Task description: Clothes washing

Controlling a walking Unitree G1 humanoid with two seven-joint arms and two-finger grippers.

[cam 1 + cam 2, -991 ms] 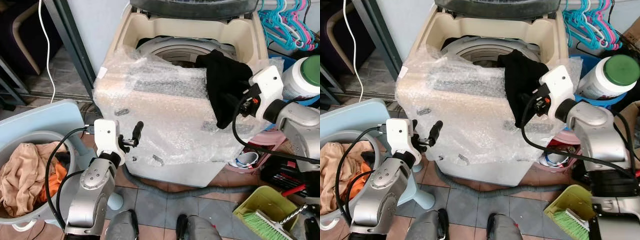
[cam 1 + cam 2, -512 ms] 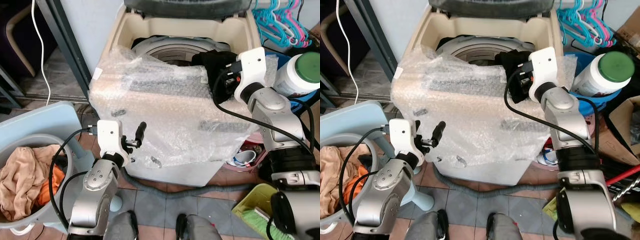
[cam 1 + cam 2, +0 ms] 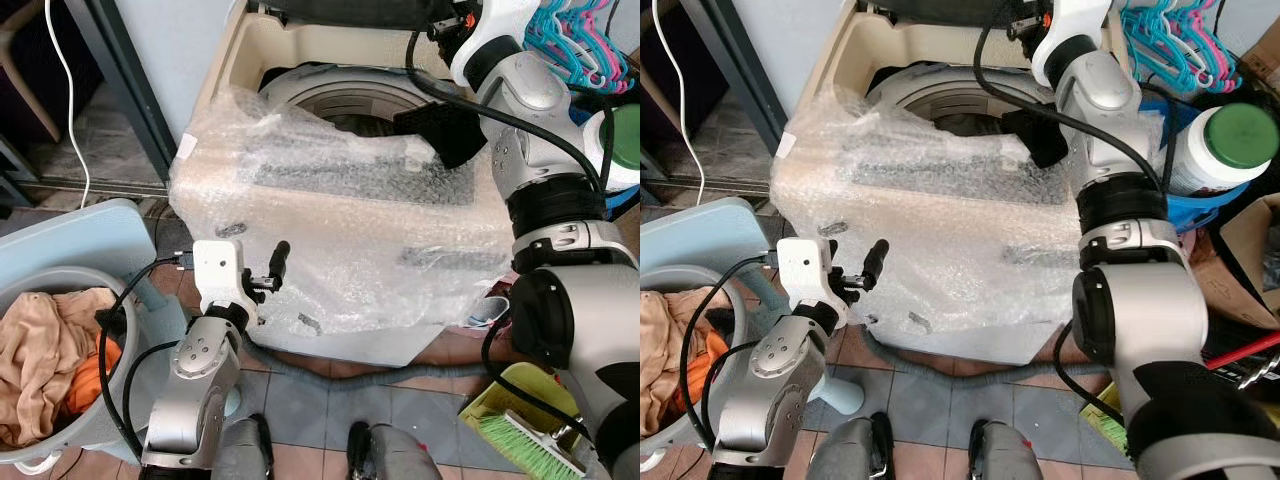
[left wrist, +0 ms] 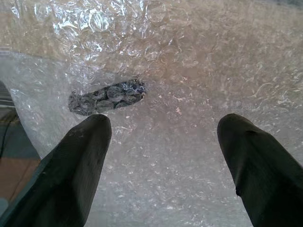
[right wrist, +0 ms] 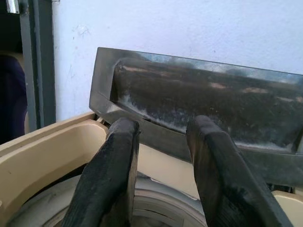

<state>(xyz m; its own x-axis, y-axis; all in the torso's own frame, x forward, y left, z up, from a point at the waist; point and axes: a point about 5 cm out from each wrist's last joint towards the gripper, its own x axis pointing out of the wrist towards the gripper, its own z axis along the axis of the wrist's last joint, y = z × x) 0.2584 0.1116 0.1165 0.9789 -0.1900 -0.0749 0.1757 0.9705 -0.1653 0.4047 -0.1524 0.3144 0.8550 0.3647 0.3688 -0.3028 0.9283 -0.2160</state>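
A cream top-loading washing machine (image 3: 330, 60) stands open, its front wrapped in bubble wrap (image 3: 340, 230). A black garment (image 3: 445, 130) lies over the drum's right rim, held by nothing. My right arm reaches high over the machine. Its gripper (image 5: 162, 125) is open and empty, just in front of the raised dark lid (image 5: 203, 109). My left gripper (image 3: 277, 262) hovers low by the wrapped front panel. Its fingers (image 4: 80, 156) are spread wide, with only the bubble wrap behind them. At the left, a grey basket (image 3: 60, 275) holds a peach cloth (image 3: 40, 340) and an orange one (image 3: 90, 375).
Turquoise and pink hangers (image 3: 570, 35) hang at the back right above a white jar with a green lid (image 3: 1230, 140). A lime-yellow dustpan with a brush (image 3: 520, 425) lies at the front right. A grey hose (image 3: 330, 370) runs along the tiled floor under the machine.
My right gripper has let go of the black garment and risen from the machine's front right corner to the lid. The garment now rests on the rim. The left arm has stayed put.
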